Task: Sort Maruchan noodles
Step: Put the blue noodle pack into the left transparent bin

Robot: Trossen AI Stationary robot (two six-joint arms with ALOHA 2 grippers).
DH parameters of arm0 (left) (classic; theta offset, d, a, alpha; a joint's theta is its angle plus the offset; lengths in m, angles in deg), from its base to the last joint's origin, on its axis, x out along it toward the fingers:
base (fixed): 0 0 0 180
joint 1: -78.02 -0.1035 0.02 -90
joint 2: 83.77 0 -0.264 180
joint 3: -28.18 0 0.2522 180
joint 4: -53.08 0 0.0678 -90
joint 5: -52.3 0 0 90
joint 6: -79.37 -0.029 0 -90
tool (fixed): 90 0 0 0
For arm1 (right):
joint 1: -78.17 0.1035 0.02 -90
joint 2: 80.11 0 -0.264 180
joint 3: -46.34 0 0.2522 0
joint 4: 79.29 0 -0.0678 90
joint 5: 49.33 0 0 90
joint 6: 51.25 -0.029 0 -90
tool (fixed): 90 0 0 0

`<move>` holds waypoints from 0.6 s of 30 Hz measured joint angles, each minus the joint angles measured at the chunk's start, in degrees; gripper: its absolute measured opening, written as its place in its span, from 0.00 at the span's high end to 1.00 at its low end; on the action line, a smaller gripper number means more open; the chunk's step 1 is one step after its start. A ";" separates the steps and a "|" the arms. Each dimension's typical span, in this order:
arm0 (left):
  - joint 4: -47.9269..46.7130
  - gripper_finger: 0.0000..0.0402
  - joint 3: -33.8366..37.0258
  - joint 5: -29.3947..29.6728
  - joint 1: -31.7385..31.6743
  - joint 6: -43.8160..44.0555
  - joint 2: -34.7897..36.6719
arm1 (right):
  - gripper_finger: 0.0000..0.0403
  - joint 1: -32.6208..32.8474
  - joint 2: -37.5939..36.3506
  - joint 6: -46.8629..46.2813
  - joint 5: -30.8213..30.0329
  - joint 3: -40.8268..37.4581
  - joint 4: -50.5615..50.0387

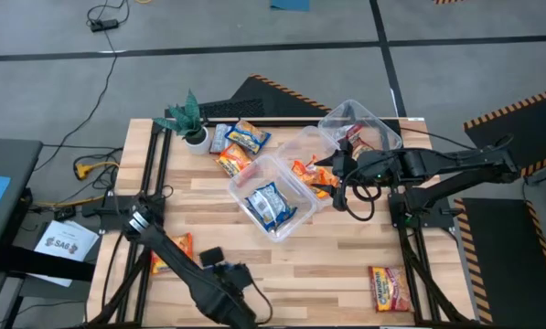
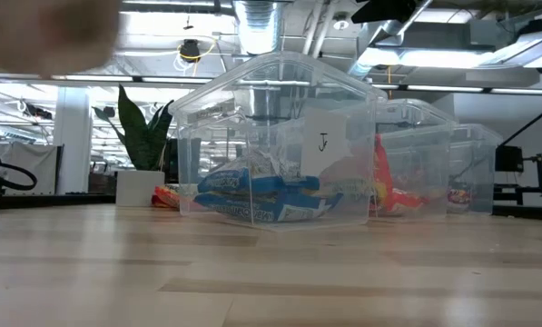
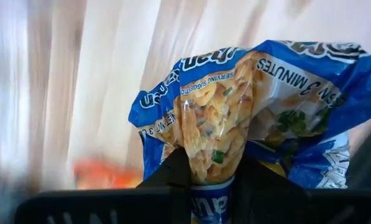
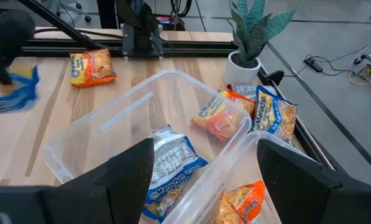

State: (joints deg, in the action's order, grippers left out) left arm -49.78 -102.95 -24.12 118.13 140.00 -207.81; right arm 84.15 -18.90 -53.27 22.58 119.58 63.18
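My left gripper (image 3: 211, 173), near the table's front edge (image 1: 213, 260), is shut on a blue-and-yellow Maruchan packet (image 3: 247, 106). The right wrist view shows this packet (image 4: 11, 93) as a blue blur under that gripper. My right gripper (image 4: 204, 180) hangs open over the clear tubs (image 1: 332, 174) and touches nothing. One tub (image 1: 271, 196) holds blue packets (image 1: 271, 206), a second tub (image 1: 302, 146) holds orange ones (image 1: 307, 171), and a third (image 1: 359, 128) holds a red-brown one. Loose packets lie flat beside the plant (image 1: 240, 146). My left gripper pinches the blue packet between its two fingers at one narrow end (image 3: 210, 180). The plastic is bunched together there. The rest of the packet fans out beyond the fingertips (image 3: 179, 171). I cannot tell whether any part of it touches the table.
A small potted plant (image 1: 190, 123) stands near the far left corner. An orange packet (image 1: 174, 251) lies near the front left, and a red-brown one (image 1: 389, 288) near the front right. Bare wood shows between the tubs and the front edge (image 1: 318, 265).
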 joint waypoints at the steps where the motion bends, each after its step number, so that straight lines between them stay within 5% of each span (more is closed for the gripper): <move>1: 0.08 0.91 -0.36 2.21 -0.30 -1.91 0.91 | 0.24 0.00 0.00 0.00 0.00 0.00 0.00; 11: -0.41 0.91 1.05 23.74 -3.45 -18.34 8.61 | 0.24 0.00 0.00 0.40 0.00 0.00 -0.02; 18: 11.12 0.91 16.24 32.83 -9.95 -27.05 22.51 | 0.24 0.00 0.00 0.11 0.02 0.00 -0.02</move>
State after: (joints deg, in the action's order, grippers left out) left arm -38.66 -86.71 8.71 108.18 112.95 -185.29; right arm 84.15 -18.90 -53.16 22.60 119.58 63.15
